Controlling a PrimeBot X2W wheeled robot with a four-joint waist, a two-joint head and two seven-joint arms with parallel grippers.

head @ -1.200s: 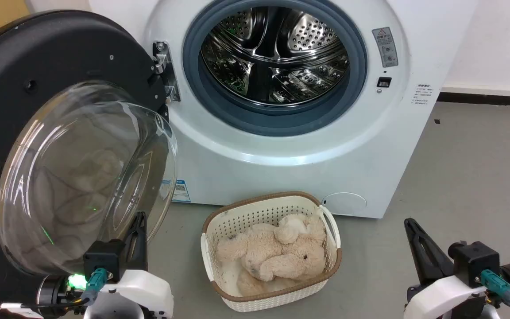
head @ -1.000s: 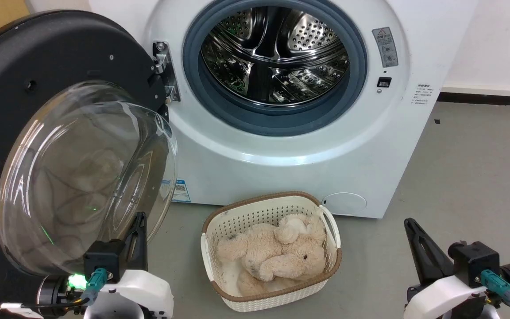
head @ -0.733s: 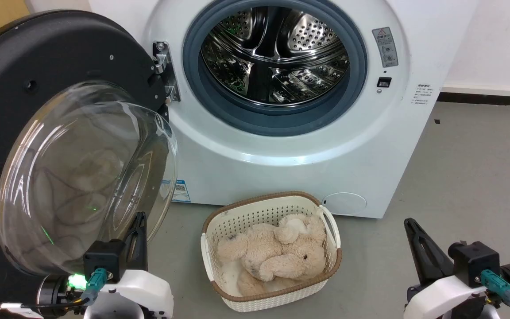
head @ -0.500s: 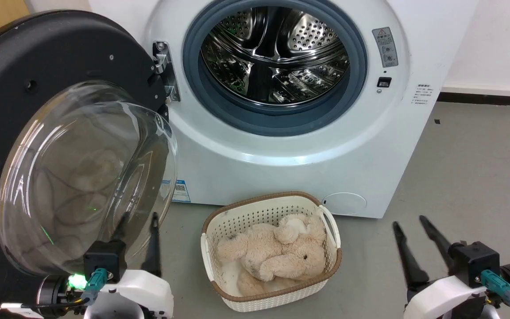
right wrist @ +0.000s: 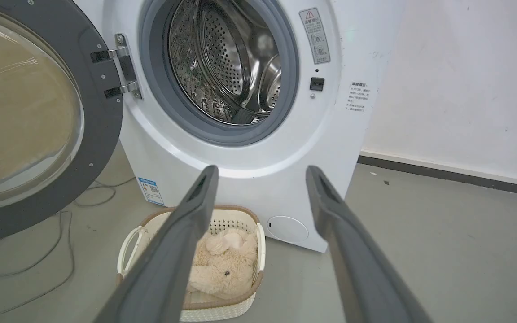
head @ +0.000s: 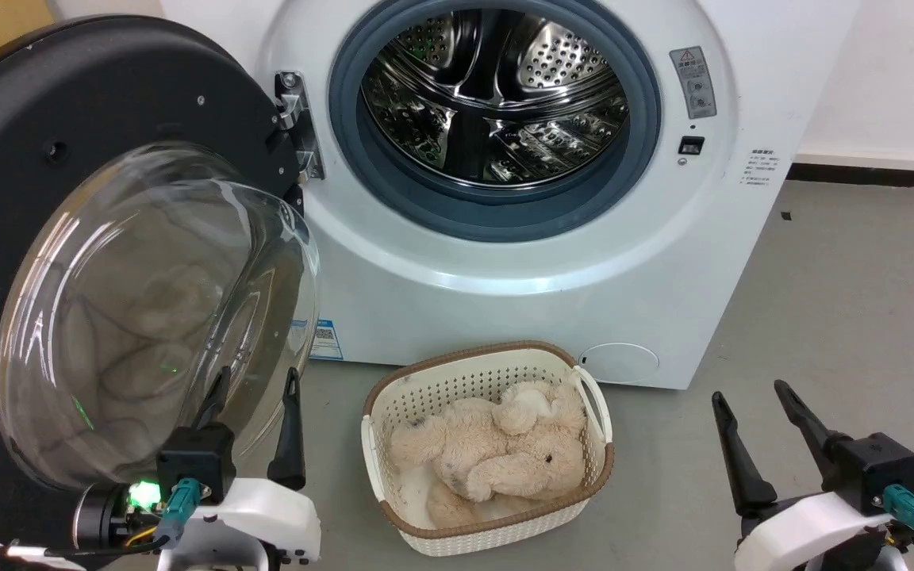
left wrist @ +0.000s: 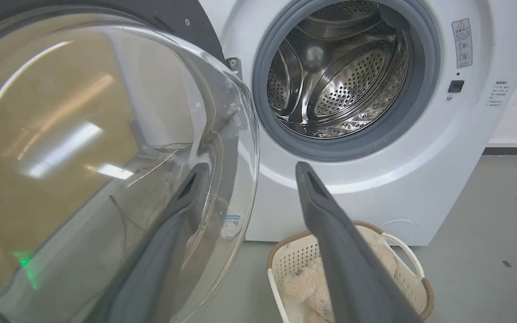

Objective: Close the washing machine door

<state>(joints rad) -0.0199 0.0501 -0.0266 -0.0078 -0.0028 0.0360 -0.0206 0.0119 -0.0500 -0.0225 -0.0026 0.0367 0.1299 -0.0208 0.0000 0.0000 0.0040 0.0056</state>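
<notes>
The white washing machine [head: 505, 293] stands ahead with its steel drum [head: 497, 87] exposed. The washing machine door [head: 92, 103], a black ring around a bulging glass bowl [head: 147, 317], is swung wide open to the left on its hinge [head: 298, 127]. My left gripper [head: 257, 377] is open at the lower left, beside the bowl's lower right rim. In the left wrist view, the left gripper [left wrist: 251, 166] straddles the bowl's edge [left wrist: 254, 134]. My right gripper [head: 748, 392] is open over the floor at the lower right, holding nothing. The right wrist view has the right gripper [right wrist: 262, 169] facing the machine [right wrist: 285, 179] and the door [right wrist: 101, 130].
A cream basket [head: 457, 353] holding a beige plush toy [head: 497, 460] sits on the grey floor in front of the machine, between my arms. A cable [right wrist: 25, 264] lies on the floor under the door. A white wall [right wrist: 456, 89] rises to the right, with open floor [head: 846, 301] before it.
Both grippers have gone from shut to open, fingers now spread apart. The door and basket have not moved.
</notes>
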